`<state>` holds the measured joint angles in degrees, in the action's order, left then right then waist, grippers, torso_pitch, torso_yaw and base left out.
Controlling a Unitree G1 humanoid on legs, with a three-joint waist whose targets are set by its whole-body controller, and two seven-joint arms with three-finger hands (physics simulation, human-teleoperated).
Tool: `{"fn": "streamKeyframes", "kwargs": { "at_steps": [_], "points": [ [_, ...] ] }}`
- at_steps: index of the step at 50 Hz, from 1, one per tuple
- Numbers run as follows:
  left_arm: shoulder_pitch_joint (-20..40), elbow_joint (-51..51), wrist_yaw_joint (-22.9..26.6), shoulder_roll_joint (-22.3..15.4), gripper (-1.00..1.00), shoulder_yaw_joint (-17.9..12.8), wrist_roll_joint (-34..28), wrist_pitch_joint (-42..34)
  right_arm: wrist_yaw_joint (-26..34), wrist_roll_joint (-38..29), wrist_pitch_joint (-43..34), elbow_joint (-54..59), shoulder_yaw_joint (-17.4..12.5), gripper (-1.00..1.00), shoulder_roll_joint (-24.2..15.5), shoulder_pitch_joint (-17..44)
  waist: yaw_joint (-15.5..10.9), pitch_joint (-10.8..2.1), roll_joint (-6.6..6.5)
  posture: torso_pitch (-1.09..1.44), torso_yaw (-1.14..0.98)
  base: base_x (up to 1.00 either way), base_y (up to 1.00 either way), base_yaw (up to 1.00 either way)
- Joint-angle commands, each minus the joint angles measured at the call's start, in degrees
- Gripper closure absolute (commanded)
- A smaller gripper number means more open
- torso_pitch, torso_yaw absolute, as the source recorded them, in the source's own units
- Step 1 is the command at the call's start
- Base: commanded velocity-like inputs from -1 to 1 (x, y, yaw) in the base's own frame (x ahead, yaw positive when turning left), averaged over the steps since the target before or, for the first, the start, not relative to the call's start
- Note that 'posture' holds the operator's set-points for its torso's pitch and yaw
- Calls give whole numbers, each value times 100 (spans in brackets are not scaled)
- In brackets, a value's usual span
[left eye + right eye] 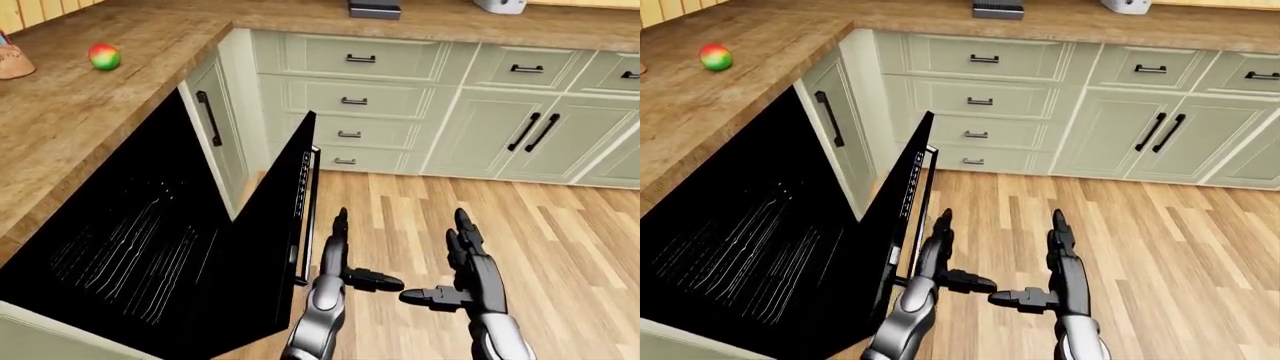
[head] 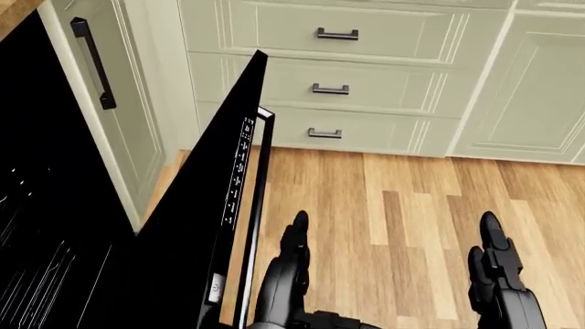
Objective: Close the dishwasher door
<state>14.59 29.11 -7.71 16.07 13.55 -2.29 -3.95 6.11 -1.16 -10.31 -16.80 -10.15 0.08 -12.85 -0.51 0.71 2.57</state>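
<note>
The dishwasher door [image 1: 272, 240] is black and stands partly raised, tilted out over the wooden floor. Its control strip and handle bar [image 2: 254, 199] run along its top edge. The dark dishwasher cavity [image 1: 130, 232] with wire racks lies to the door's left. My left hand [image 1: 362, 251] is open, fingers pointing up, just right of the door's handle edge and apart from it. My right hand [image 1: 440, 259] is open too, further right over the floor. In the head view the left hand [image 2: 294, 257] shows beside the handle and the right hand [image 2: 494, 264] at the lower right.
Pale green drawers [image 1: 352, 100] and cabinet doors [image 1: 500, 135] line the wall at the top. A wooden countertop [image 1: 90, 112] runs along the left with an apple [image 1: 104, 56] on it. The cabinet door [image 2: 96, 65] beside the dishwasher has a black handle. Wooden floor [image 1: 560, 240] spreads right.
</note>
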Motion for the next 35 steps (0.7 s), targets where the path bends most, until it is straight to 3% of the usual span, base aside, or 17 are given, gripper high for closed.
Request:
{"fn": "streamKeyframes", "kwargs": {
  "at_steps": [1,5,8,12,13,14,19,22,30,35],
  "points": [
    [214,148,5,121,-100,17,-32,555,-5,13,141,-283,-22,-100,-30,70,3,-94,37,0,0,0,0,0],
    [539,1444,57,239,-100,-195,-69,1229,-1,11,116,-324,-25,-100,-26,62,-4,-96,56,0,0,0,0,0],
    [1172,3308,39,247,-100,-599,-75,2159,0,6,82,-358,-25,-100,-27,70,-9,-103,75,0,0,0,0,0],
    [1463,4641,40,109,-100,-1092,-232,2668,7,11,44,-398,-47,-100,-32,73,1,-125,91,0,0,0,0,0],
    [1425,4624,-394,45,-100,-943,-661,3197,10,11,48,-401,-52,-100,-30,69,9,-129,88,0,0,0,0,0],
    [1470,4619,-128,73,-100,-1142,-512,3102,9,5,61,-379,-50,-100,-29,73,21,-131,82,0,0,0,0,0],
    [1259,4639,-295,-14,-100,-1192,-879,3643,9,-8,41,-409,-42,-100,-16,72,33,-132,55,0,0,0,0,0],
    [1089,4714,19,-16,-100,-1300,-771,3485,6,-11,27,-430,-26,-100,-19,71,34,-135,34,0,0,0,0,0],
    [780,4887,77,-117,-100,-1402,-1044,3458,-4,-8,-5,-498,-18,-100,-9,56,50,-145,3,0,0,0,0,0],
    [671,4960,235,-197,-100,-1618,-1053,3091,4,1,2,-526,-33,-100,-1,33,53,-131,-13,0,0,0,0,0]
  ]
}}
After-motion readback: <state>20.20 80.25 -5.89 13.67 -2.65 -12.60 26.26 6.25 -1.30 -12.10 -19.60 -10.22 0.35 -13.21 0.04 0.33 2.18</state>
